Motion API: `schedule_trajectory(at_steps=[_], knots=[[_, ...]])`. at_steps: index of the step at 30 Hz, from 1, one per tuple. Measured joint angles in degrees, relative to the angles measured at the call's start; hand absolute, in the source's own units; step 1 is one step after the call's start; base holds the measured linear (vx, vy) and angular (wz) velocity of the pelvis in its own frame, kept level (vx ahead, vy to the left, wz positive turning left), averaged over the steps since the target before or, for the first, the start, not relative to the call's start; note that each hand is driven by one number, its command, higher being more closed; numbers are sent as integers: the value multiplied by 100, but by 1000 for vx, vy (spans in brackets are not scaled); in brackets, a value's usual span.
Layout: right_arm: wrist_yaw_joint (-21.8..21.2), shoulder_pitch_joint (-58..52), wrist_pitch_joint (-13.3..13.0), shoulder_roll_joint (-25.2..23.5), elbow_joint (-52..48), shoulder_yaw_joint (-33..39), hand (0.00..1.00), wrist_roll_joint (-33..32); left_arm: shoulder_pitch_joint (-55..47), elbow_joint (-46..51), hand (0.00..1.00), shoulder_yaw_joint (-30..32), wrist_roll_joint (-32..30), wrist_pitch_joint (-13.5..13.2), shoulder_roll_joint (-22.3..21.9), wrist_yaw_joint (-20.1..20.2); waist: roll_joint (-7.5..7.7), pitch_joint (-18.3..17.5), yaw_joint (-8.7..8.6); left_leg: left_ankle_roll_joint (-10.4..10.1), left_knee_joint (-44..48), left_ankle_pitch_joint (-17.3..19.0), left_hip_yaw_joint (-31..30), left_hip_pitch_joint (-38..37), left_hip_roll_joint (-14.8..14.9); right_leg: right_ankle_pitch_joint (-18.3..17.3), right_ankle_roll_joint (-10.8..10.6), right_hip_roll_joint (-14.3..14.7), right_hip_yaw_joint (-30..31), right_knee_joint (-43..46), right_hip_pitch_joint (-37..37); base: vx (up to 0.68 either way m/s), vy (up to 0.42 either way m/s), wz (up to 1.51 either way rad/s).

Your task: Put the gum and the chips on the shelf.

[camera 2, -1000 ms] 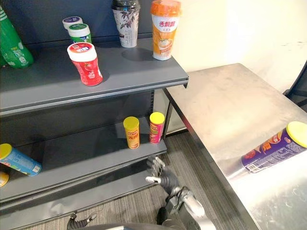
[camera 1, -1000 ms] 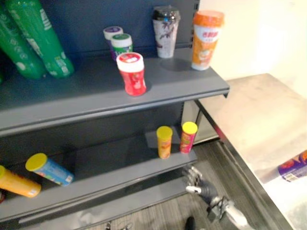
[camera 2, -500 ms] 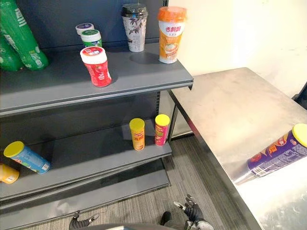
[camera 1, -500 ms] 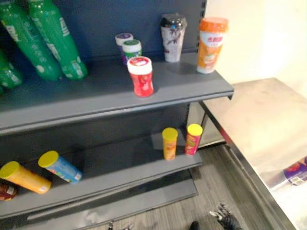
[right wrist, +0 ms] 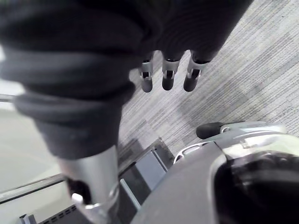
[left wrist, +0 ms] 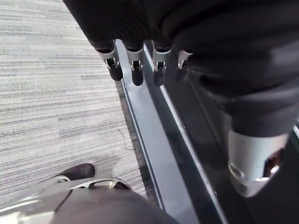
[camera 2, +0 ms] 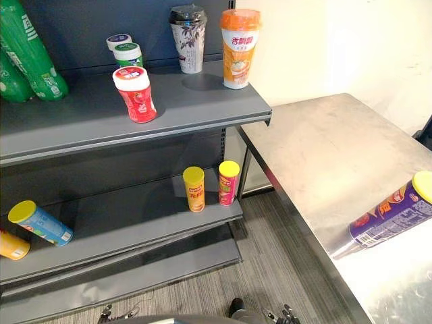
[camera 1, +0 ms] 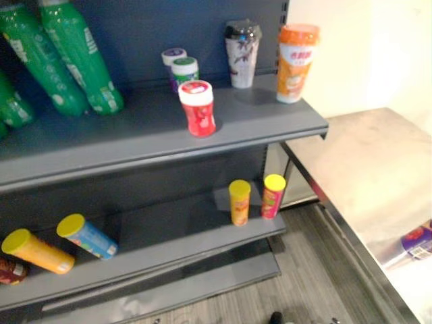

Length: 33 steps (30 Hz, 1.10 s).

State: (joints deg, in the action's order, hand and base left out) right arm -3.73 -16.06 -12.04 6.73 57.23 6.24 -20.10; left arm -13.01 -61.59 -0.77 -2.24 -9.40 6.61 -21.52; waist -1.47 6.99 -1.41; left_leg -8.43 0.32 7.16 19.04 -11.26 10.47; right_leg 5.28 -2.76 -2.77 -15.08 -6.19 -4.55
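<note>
A red gum jar (camera 1: 198,108) with a white lid stands upright on the grey upper shelf (camera 1: 135,145). A purple chips can (camera 2: 395,214) with a yellow lid stands upright on the steel table (camera 2: 324,155) at the right. My right hand (right wrist: 168,70) hangs low over the carpet, fingers relaxed and holding nothing; its fingertips (camera 2: 287,314) peek in at the bottom edge. My left hand (left wrist: 135,70) hangs by the shelf's base rail, fingers straight and empty.
Green (camera 1: 184,69) and purple (camera 1: 173,57) gum jars, two drink cups (camera 2: 239,47) and green bottles (camera 1: 77,54) share the upper shelf. On the lower shelf stand a yellow can (camera 1: 239,202) and a pink can (camera 1: 273,196); a blue can (camera 1: 86,236) and an orange can (camera 1: 37,251) stand at its left.
My right hand has dropped from beside the lower shelf's front edge to the bottom edge of the eye views. The camera has tilted a little. The jars and cans have stayed put.
</note>
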Motion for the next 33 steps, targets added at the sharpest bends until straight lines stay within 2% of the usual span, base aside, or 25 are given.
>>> schedule_trajectory(at_steps=[2,3,4,7,8,9,10,12,13,15,19,20,21,22,23,24,25,26,27,28,29,30,31,32,33], knots=[[17,2,0,-3,-1,16,0,0,-23,0,0,-1,4,0,-16,0,48,30,2,8,4,15,70,-2,0,1,-1,0,28,0,15,33,31,-9],[23,2,-1,-7,-1,22,0,1,-23,0,0,-5,36,0,-18,0,-13,9,0,10,8,21,81,-3,-3,1,-2,0,49,0,21,34,29,-7],[26,1,-1,-8,-1,28,0,3,-24,0,0,-12,91,0,-20,-1,31,27,0,9,8,24,84,-3,-3,1,-2,2,61,0,25,37,27,-6],[90,1,-3,-31,-1,71,0,5,-27,0,0,-57,213,-2,-19,-2,37,50,0,8,13,42,102,-4,-4,-5,-11,6,105,1,35,37,26,-4],[113,2,-3,-34,-2,72,0,5,-25,1,0,-64,213,-12,-20,1,-5,29,-1,8,23,54,125,-4,-3,-8,-15,8,119,2,38,29,19,-4],[126,2,-2,-34,-2,73,0,5,-25,1,0,-69,213,-21,-21,1,32,51,0,6,31,66,139,-4,-1,-12,-19,10,133,5,44,44,30,-10],[150,11,-2,-34,-3,74,0,5,-21,3,0,-104,214,-55,-20,2,-20,55,4,12,85,87,197,-4,15,-39,-26,12,169,68,71,37,33,-19],[201,44,-1,-28,-14,92,0,2,1,6,0,-128,214,-77,-17,21,30,128,7,18,207,178,273,9,41,-194,-45,-4,272,412,243,23,36,-26],[221,49,0,-46,-20,146,0,-7,19,6,0,-162,214,-79,-11,40,-39,129,-3,31,270,212,353,-3,39,-294,-40,-39,332,705,382,14,56,-27],[309,43,7,-91,-41,250,0,-27,53,11,0,-195,212,-68,33,71,27,181,-7,83,319,263,517,-6,-30,-410,-85,-132,501,1116,653,6,72,-37],[375,8,5,-168,-92,313,0,-29,130,61,0,-210,206,-21,99,175,103,253,-25,166,289,296,956,-18,-185,-324,-218,-277,809,1247,948,-50,92,-52],[372,-21,5,-283,-169,466,0,-30,119,186,0,-206,206,4,137,175,134,294,-29,204,298,284,1215,-30,-204,-471,-253,-380,671,1233,1014,-70,75,-60],[369,-27,1,-322,-250,525,0,-30,129,300,0,-175,209,6,130,173,98,306,-18,216,306,282,1402,-23,-163,-693,-193,-550,169,1454,1108,-60,70,-69],[362,5,-3,-323,-257,529,0,-30,109,353,0,-147,210,6,95,169,67,296,-18,218,325,283,1516,-24,-113,-792,-31,-673,-174,1727,1207,-21,51,-76],[335,44,-3,-341,-253,513,0,-30,93,366,0,-73,212,18,129,157,121,329,-22,214,421,286,1713,-14,15,-913,155,-906,-719,2465,1316,36,14,-78],[327,41,-5,-372,-240,513,0,-29,107,401,0,-13,213,51,169,150,225,324,-13,198,538,296,1870,-20,87,-840,253,-1105,-1089,2968,1283,79,-3,-81],[324,67,-17,-398,-240,506,0,-27,106,458,0,52,214,84,223,157,327,331,-11,169,635,318,2007,-15,71,-800,180,-1115,-1148,2950,1278,85,-47,-104],[322,158,-105,-400,-261,420,0,-23,177,438,0,188,218,128,214,147,378,380,-12,218,737,330,2181,10,135,-650,428,-923,-1313,2799,1332,-3,-56,-132],[308,280,-222,-303,-270,332,0,-23,234,448,0,226,219,121,137,146,332,454,13,354,522,339,2151,49,42,-234,618,-638,-1193,2172,1318,-76,-30,-145],[303,421,-229,-241,-226,318,0,-23,256,435,0,241,219,115,83,146,122,409,38,478,284,255,2117,105,19,-64,592,-425,-1047,1773,1256,-181,26,-136],[307,608,-233,-229,-227,404,0,-26,296,463,0,347,220,70,-4,142,121,467,-38,368,158,167,2493,57,3,-742,515,-665,-1417,2703,1351,-130,40,-87],[303,593,-241,-261,-224,405,0,-24,363,448,0,345,224,77,-6,136,143,471,-47,368,229,168,2559,51,-6,-1092,464,-878,-1553,3212,1321,-64,-25,-72],[282,487,-244,-295,-191,410,0,-22,382,450,0,345,257,81,10,134,172,472,-24,366,348,170,2666,-23,-19,-1274,370,-1123,-1740,3394,988,44,-124,-63],[260,519,-246,-343,-186,310,0,-20,389,458,0,413,348,76,49,138,366,429,27,366,554,170,2810,8,6,-1349,123,-1024,-1704,2908,807,39,-169,-75],[250,538,-255,-323,-235,228,0,-15,388,443,0,466,371,83,60,134,362,424,30,362,621,169,2901,14,64,-1338,111,-902,-1733,2607,705,8,-203,-84]])
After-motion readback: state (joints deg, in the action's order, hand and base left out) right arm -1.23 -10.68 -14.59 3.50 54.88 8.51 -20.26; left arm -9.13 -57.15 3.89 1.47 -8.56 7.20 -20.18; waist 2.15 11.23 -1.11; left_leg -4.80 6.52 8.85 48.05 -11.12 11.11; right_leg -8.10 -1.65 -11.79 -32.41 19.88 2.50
